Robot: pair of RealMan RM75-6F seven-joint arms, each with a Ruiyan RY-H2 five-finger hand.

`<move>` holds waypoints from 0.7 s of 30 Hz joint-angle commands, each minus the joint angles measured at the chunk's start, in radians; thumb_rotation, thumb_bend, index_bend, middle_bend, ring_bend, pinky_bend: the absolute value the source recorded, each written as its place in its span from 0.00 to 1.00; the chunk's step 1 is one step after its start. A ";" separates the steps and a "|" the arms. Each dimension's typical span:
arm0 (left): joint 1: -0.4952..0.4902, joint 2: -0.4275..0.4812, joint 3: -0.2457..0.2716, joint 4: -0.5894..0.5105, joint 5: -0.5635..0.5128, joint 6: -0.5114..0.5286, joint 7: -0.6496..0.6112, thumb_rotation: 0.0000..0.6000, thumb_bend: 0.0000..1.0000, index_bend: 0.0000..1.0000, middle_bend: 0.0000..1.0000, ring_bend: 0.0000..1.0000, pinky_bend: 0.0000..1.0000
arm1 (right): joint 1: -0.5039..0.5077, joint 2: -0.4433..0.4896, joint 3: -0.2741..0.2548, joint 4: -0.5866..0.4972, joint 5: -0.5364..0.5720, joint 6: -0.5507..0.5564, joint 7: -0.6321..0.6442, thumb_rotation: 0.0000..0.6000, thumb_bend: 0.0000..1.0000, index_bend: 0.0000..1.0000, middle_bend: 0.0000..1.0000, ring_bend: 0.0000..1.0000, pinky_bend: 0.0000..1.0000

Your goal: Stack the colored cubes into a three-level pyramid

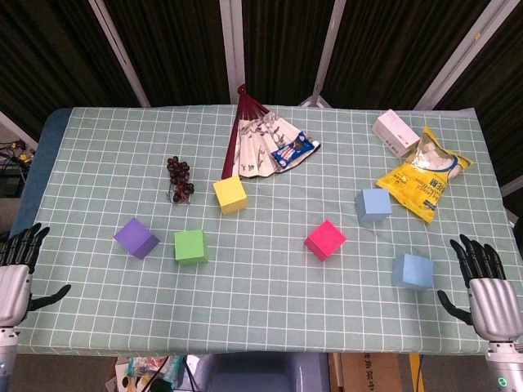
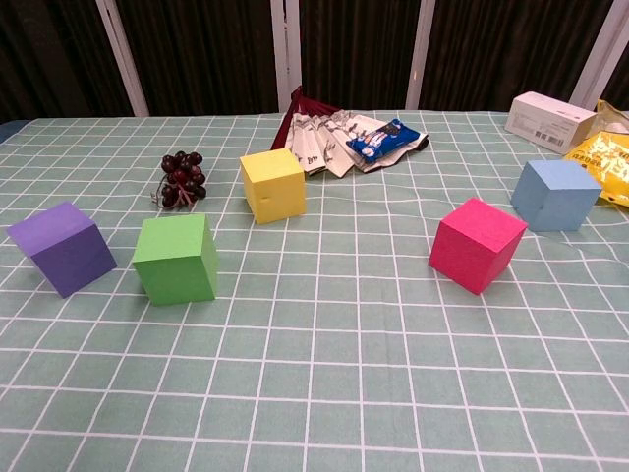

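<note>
Green checked cloth (image 1: 270, 286) covers your table, where five cubes lie scattered singly around the pink cube (image 1: 325, 239), none stacked, while your left hand (image 1: 15, 273) and right hand (image 1: 489, 290) rest empty, fingers spread.

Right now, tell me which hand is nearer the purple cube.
Left. The left hand rests open at the table's near-left edge, just left of the purple cube. The right hand is open at the near-right edge, across the table.
</note>
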 commanded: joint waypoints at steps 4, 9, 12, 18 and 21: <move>0.000 0.001 0.000 0.000 -0.001 -0.001 0.001 1.00 0.09 0.00 0.00 0.00 0.00 | 0.000 0.000 0.000 -0.001 -0.001 0.001 0.000 1.00 0.30 0.00 0.00 0.00 0.00; 0.001 0.002 0.001 -0.002 -0.003 -0.002 0.000 1.00 0.09 0.00 0.00 0.00 0.00 | 0.000 0.001 0.000 -0.002 0.000 0.001 0.002 1.00 0.30 0.00 0.00 0.00 0.00; 0.001 0.002 0.000 -0.002 -0.004 -0.002 -0.001 1.00 0.09 0.00 0.00 0.00 0.00 | 0.000 -0.001 -0.001 0.000 -0.003 0.001 -0.002 1.00 0.30 0.00 0.00 0.00 0.00; -0.002 0.005 0.000 -0.006 -0.013 -0.013 0.002 1.00 0.09 0.00 0.00 0.00 0.00 | 0.002 -0.002 -0.002 -0.001 -0.004 -0.003 -0.006 1.00 0.30 0.00 0.00 0.00 0.00; -0.001 0.007 0.002 -0.006 -0.011 -0.013 0.007 1.00 0.09 0.00 0.00 0.00 0.00 | 0.002 -0.003 -0.004 -0.001 -0.007 -0.003 -0.007 1.00 0.30 0.00 0.00 0.00 0.00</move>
